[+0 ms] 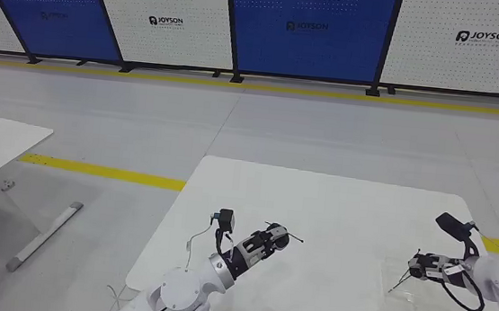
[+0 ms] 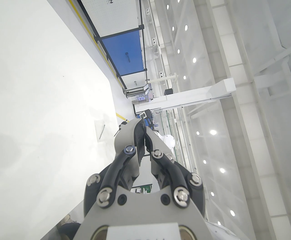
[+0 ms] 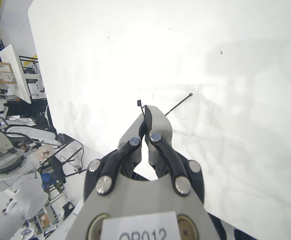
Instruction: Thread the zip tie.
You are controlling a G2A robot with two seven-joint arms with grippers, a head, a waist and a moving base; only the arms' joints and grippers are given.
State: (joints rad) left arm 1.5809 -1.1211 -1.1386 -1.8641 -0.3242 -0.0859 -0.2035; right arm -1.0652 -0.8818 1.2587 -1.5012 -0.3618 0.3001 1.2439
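- Top view: the left claw (image 1: 276,237) is closed on the left zip tie (image 1: 294,238), whose thin strap sticks out sideways past both sides of the fingertips.
- The near edge of the surface (image 1: 352,211) lies close behind the left claw, and a wide stretch of surface runs ahead of it to the far edge.
- The right claw (image 1: 418,265) is well apart from the left claw, with broad surface between them; the surface's right edge is near its wrist.
- Right wrist view: the right claw is closed on the right zip tie (image 3: 139,103), pinching the strap just below the head.
- A spare zip tie (image 3: 179,104) lies flat on a clear sheet (image 3: 195,113) just ahead of the right claw's tips, not touching them.
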